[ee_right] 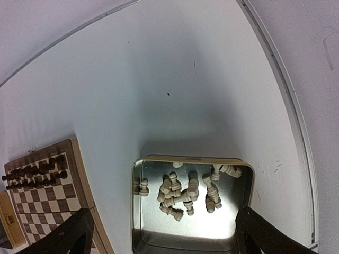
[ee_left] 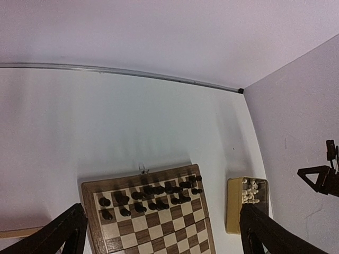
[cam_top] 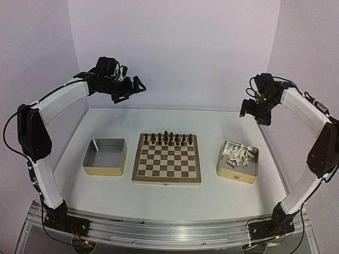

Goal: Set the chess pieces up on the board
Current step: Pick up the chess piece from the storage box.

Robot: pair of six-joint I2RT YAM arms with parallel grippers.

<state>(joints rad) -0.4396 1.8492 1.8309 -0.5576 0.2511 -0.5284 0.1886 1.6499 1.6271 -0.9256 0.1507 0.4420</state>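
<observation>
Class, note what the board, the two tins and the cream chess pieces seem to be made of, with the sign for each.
The board: wood, satin finish; light and dark brown squares, dark rim. The left tin and the right tin: thin metal; shiny mirror-like insides, yellowish painted sides. The chess pieces: perhaps pale wood or plastic, matt; too small to tell.

White tabletop (cam_top: 175, 198), pale lilac walls (cam_top: 180, 47) on three sides, aluminium rail (cam_top: 159, 230) along near edge.
</observation>
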